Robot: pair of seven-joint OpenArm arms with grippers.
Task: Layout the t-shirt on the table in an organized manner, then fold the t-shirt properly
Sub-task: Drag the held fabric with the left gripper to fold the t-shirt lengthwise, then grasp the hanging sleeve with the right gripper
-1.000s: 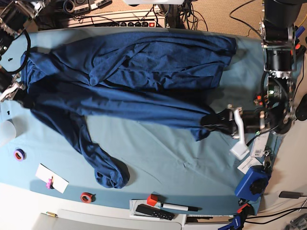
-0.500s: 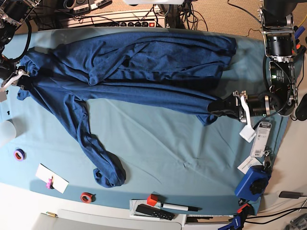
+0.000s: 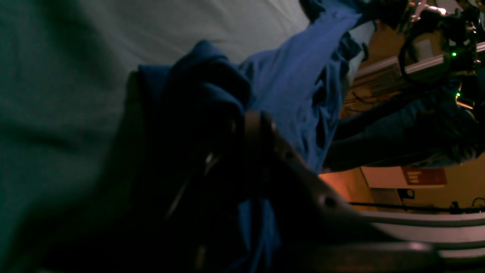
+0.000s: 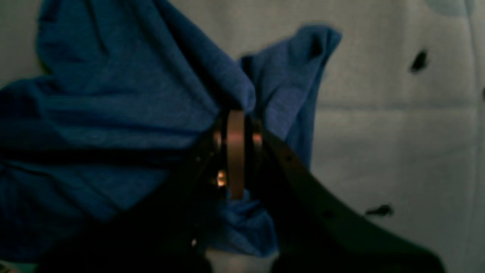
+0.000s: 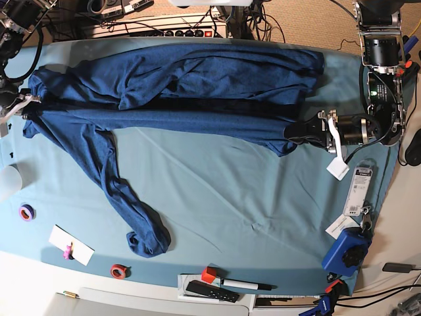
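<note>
Base cam overhead; wrist cams close, low; all share t-shirt [image 5: 197,92].

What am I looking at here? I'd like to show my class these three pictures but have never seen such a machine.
It is a robot with two arms. One picture looks down from above; the two dark close-ups come from cameras on its wrists. A navy t-shirt lies stretched across the table, which is covered in teal cloth. The left gripper pinches one end of the shirt and the right gripper pinches the other. Rolls of tape, a marker and a remote lie near the front edge.
</note>
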